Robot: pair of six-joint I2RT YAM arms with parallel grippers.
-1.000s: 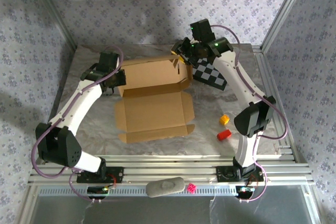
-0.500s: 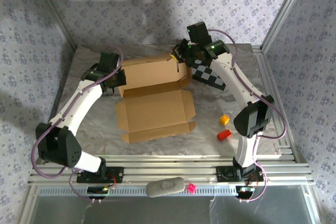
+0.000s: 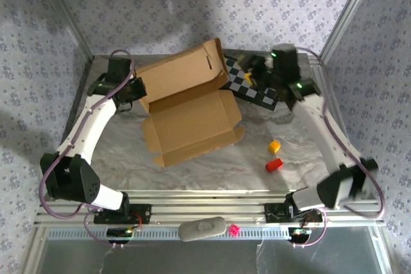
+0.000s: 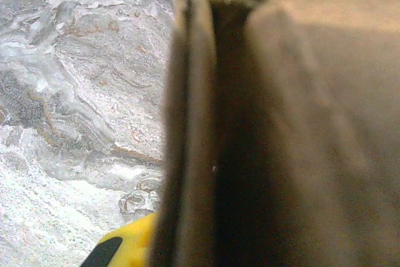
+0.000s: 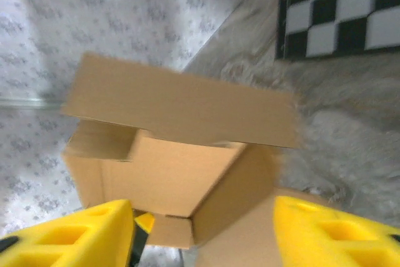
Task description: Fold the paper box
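Paper box (image 3: 192, 120) at mid-worktop (image 3: 212, 174), lying skewed; base tray open, broad rear panel standing tilted. Left hand (image 3: 131, 92) at the box's left rear corner, pinched tight on the cardboard edge. From above, its tips are hidden under the hand itself. In the left wrist view the cardboard is a close brown blur, with one yellow finger (image 4: 119, 249) cut off at the bottom. Right hand (image 3: 252, 74) apart from the box, above the checkerboard (image 3: 260, 94), which it partly covers. Its yellow fingers (image 5: 69, 232) are spread, with the box seen beyond them. Yellow block (image 3: 274, 146) and red block (image 3: 274, 165) lie right of the box
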